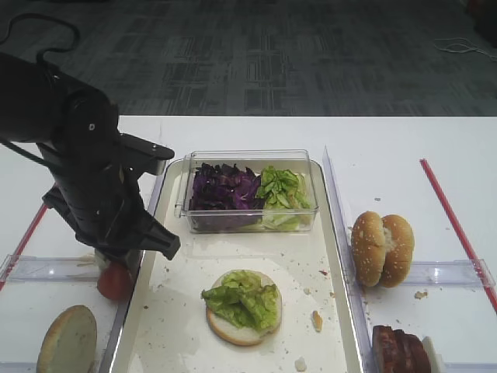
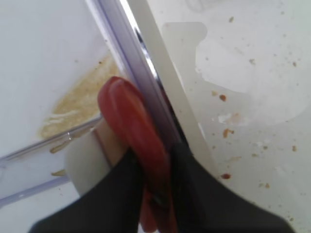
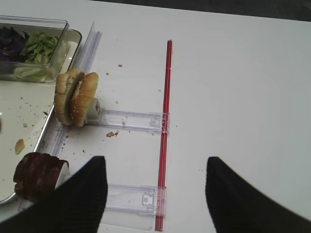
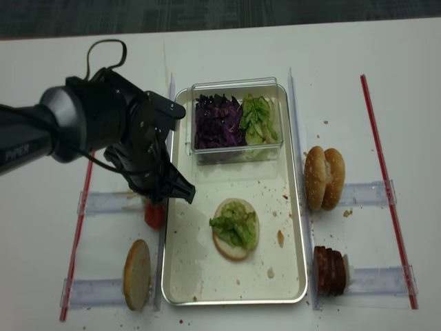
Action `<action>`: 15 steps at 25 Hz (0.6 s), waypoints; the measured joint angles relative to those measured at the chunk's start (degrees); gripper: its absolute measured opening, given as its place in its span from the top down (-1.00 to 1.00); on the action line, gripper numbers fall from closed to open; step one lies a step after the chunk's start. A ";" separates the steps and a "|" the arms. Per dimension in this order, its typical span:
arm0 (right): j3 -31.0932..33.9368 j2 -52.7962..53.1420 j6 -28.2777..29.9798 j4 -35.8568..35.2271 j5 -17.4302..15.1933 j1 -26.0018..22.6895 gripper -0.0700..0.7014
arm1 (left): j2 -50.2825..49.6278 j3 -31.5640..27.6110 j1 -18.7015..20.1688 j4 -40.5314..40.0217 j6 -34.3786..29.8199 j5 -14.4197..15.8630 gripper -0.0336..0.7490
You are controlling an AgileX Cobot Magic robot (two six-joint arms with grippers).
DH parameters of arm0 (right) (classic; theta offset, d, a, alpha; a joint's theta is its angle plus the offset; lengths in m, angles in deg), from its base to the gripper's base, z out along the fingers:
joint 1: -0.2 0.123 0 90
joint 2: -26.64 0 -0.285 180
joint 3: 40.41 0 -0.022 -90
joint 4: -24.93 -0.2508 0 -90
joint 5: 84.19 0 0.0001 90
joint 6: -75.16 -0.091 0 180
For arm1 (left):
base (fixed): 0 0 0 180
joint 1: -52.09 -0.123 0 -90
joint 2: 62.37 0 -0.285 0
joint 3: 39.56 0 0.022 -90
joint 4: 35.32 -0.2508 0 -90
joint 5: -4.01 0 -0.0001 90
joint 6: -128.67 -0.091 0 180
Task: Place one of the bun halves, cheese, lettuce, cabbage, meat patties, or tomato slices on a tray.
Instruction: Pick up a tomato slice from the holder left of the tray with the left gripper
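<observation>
Left gripper (image 2: 155,194) pinches the tomato slices (image 2: 133,141) on edge, beside the tray (image 2: 160,92).
The slices look soft, wet and slippery; a gentle hold across the flat faces seems safest.

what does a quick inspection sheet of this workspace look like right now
surface: white table, crumbs scattered
job's things: tray holds bun half topped with lettuce; tomato slices outside its left rim
clutter: clear tub of cabbage and greens; upright buns, meat patties to the right
grippers: left gripper pinching the tomato slices; right gripper open, empty
cables: black cable on left arm
surroundings: grey carpet
</observation>
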State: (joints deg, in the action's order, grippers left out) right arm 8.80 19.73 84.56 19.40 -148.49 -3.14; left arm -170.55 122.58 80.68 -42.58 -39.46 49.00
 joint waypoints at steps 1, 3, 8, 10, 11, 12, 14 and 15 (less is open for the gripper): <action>0.00 0.00 0.00 0.00 0.00 0.00 -0.43 | 0.00 0.00 0.00 -0.03 0.00 -0.01 0.56; 0.00 0.00 0.00 0.00 0.00 0.00 -0.43 | 0.00 0.00 0.00 -0.12 0.00 -0.01 0.61; 0.00 0.00 0.00 0.00 0.00 0.00 -0.43 | 0.00 0.11 0.00 -0.15 0.09 0.12 0.65; 0.00 0.00 0.00 0.00 0.00 0.00 -0.43 | 0.00 0.11 0.00 -0.15 0.09 0.26 0.65; 0.00 0.00 0.00 0.00 0.00 0.00 -0.43 | 0.11 0.11 0.00 -0.15 0.09 0.26 0.65; 0.00 0.00 0.00 0.00 0.00 0.00 -0.43 | 0.50 0.11 0.00 -0.15 0.09 0.40 0.66; 0.00 0.00 0.00 0.00 0.00 0.00 -0.43 | 1.62 0.11 0.00 -0.15 0.09 0.52 0.66; 0.00 0.00 0.00 0.00 0.00 0.00 -0.43 | 2.30 0.11 0.00 -0.03 0.09 0.65 0.66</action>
State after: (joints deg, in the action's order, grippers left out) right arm 8.80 19.73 84.56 19.40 -148.49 -3.14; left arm -168.25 122.69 80.68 -42.61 -39.37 49.65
